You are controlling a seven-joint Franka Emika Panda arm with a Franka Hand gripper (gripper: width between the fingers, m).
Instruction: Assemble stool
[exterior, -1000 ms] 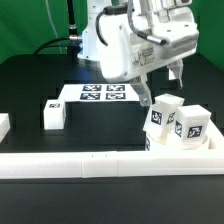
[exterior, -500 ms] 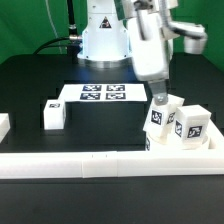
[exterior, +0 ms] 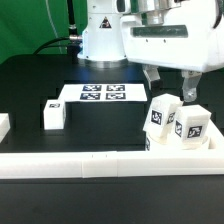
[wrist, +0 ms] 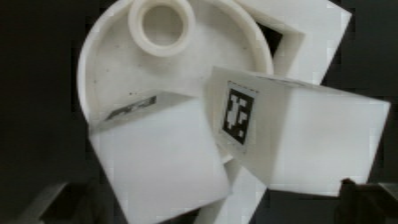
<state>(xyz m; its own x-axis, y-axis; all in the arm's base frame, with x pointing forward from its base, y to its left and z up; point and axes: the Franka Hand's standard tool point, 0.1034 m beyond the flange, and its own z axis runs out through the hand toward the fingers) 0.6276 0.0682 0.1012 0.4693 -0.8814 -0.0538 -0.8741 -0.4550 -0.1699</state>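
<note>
We see that the thick round white plastic seat [wrist: 143, 75] is plain white. The short blocky white plastic legs [exterior: 163, 117] carry black-and-white square tags. The thin flat white marker board [exterior: 100, 93] shows black tag patterns, and it lies on the black table [exterior: 30, 80].

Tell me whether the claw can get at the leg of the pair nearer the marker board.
Probably yes. The open claw hangs right above the leg with nothing between. The second leg stands close beside it, which may crowd one finger.
</note>
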